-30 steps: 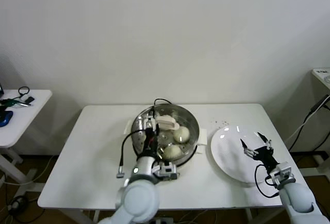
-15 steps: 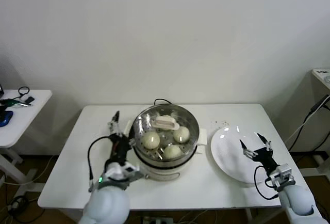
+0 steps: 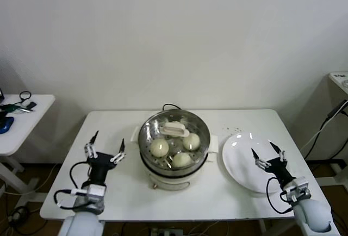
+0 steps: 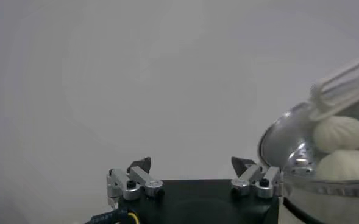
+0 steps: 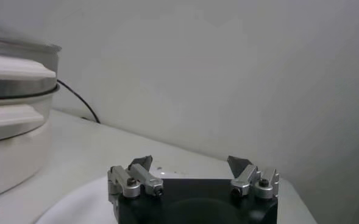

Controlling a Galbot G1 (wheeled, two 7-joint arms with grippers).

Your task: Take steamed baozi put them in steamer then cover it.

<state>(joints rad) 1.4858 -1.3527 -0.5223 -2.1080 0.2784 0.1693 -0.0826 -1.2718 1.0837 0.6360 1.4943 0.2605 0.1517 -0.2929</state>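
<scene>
The steamer sits mid-tabletop, its cover on and steamed baozi inside. At nine o'clock the left pincer hangs spread, empty. At three o'clock the right pincer hangs spread over a white plate. A black cord trails at twelve o'clock.

Even, soft indoor light (slightly hazy wrist views), small glare on the plate.

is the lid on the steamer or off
On. The glass lid sits level on the steamer, with buns visible through it.
</scene>
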